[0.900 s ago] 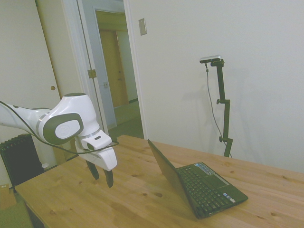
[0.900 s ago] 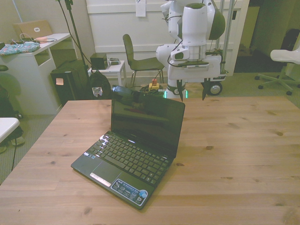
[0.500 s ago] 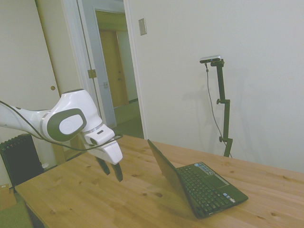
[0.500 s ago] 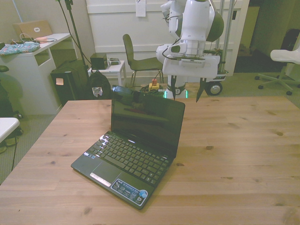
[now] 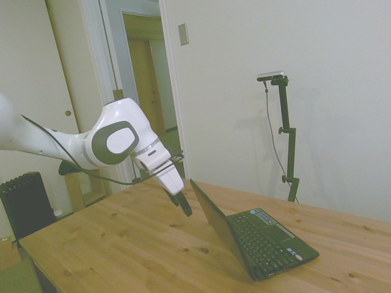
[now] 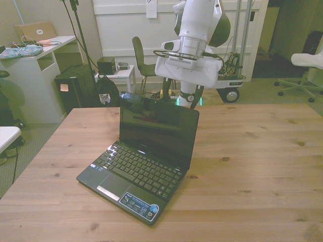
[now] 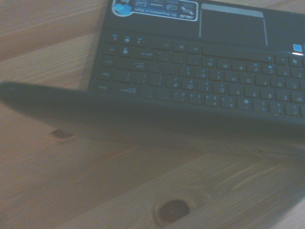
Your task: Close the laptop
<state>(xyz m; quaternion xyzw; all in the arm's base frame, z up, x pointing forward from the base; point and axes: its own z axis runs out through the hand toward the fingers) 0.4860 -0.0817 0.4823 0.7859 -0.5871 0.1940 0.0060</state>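
— Where's the laptop (image 6: 146, 161) right now?

— I see it open on the wooden counter (image 6: 257, 166), toward the front view's left of the middle. Its base lies flat, keyboard (image 6: 139, 169) up, and the screen (image 6: 157, 133) stands nearly upright, leaning back a little. It sits at an angle to the counter's edges. In the side view the lid (image 5: 215, 227) rises as a thin dark slant from the hinge, with the keyboard on the side away from the arm.

— And the end effector?

— I have the end effector (image 6: 178, 95) behind the lid's top edge, at the back side of the screen. In the side view its dark fingertips (image 5: 185, 207) hang just beside the lid's upper corner; I can't tell from here whether they touch it. The fingers are spread apart, nothing between them. In the front view one finger (image 6: 166, 89) shows above the lid's top edge and the other one toward the front view's right of it.

— What does the wrist camera give you?

— A blurred look over the lid's top edge (image 7: 143, 107), which runs as a dark band across the picture, with the keyboard and touchpad (image 7: 232, 26) beyond it and bare wood with a dark knot (image 7: 172, 210) on the near side.

— Anything else around?

— Beyond the counter in the front view I see a chair (image 6: 146, 63) and a white desk (image 6: 38, 75) at the front view's left.
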